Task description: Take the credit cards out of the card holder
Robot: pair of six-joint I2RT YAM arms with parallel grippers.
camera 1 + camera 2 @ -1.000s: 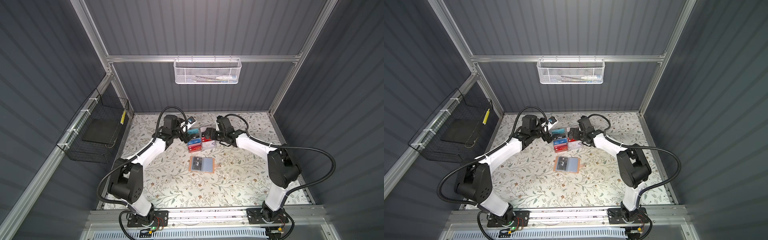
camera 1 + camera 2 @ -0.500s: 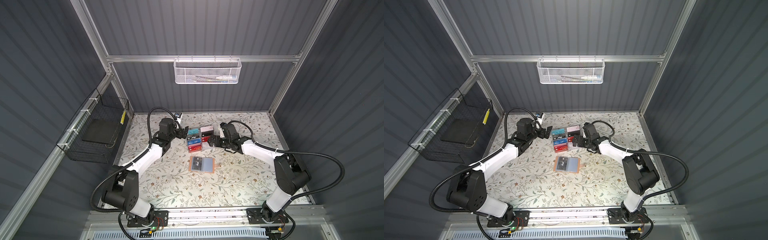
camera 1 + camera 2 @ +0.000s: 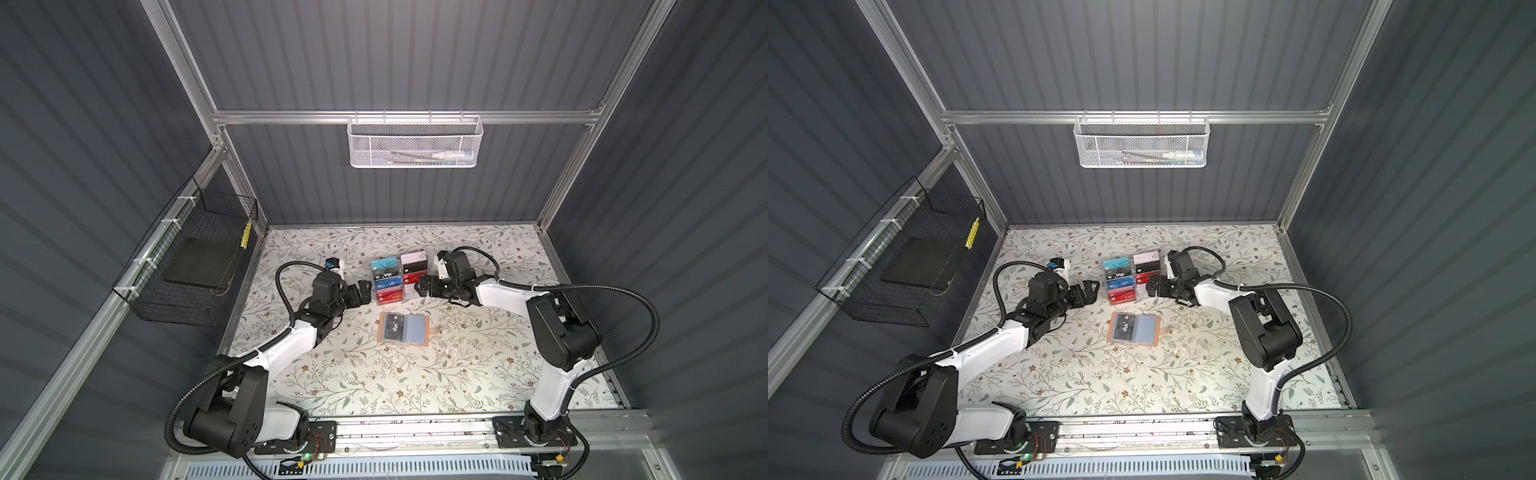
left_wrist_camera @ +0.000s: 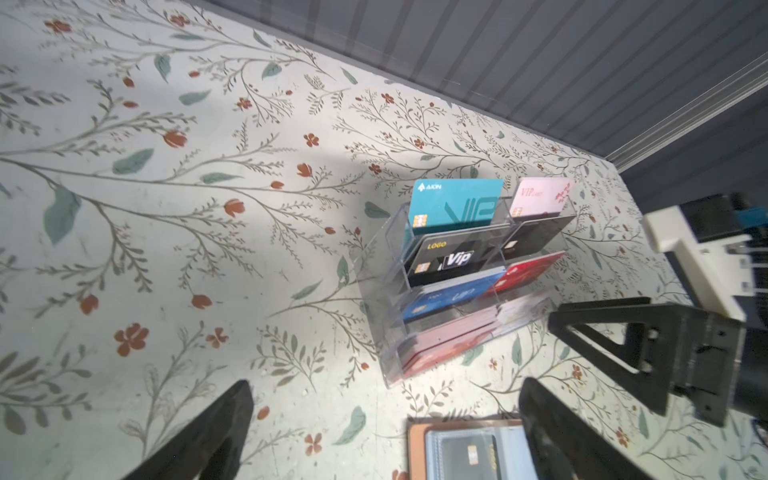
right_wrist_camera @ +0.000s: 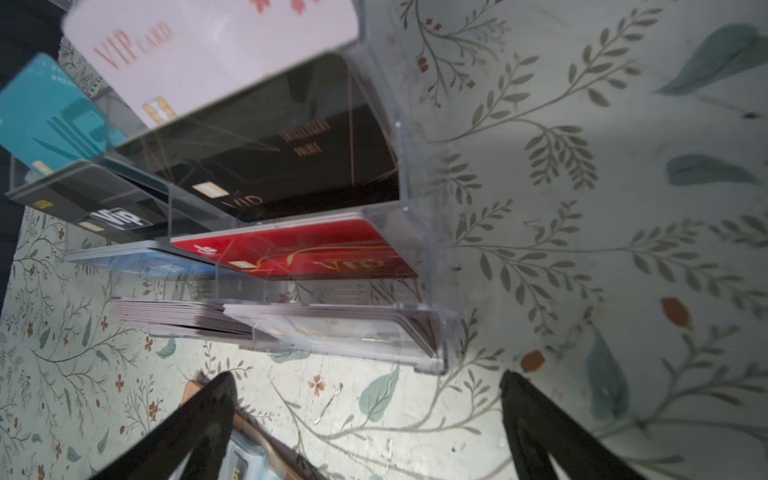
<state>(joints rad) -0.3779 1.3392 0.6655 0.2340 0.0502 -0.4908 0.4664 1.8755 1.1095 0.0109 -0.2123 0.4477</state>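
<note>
The card holder (image 3: 409,330) (image 3: 1147,330) lies open and flat on the floral table, a tan booklet with grey-blue pockets. A black VIP credit card (image 3: 394,327) (image 3: 1124,326) sits in its left pocket. My left gripper (image 3: 365,291) (image 3: 1090,291) hovers open to the left of the rack, behind the holder. My right gripper (image 3: 424,284) (image 3: 1154,285) hovers open on the rack's right. In the left wrist view the open left gripper (image 4: 385,386) frames the holder's tan edge (image 4: 416,452) and the black card (image 4: 466,456). The right wrist view shows the empty right gripper (image 5: 368,378) beside the holder's corner (image 5: 253,432).
A clear acrylic tiered rack (image 3: 420,259) (image 3: 1153,259) (image 4: 376,266) (image 5: 424,249) stands just behind the holder, filled with teal, pink, black, blue and red cards. A black wire basket (image 3: 195,266) hangs on the left wall and a white mesh basket (image 3: 413,143) on the back wall.
Both arms have drawn back from over the rack, moving apart and toward the near side. Both grippers stayed open and empty. The holder has not moved.
</note>
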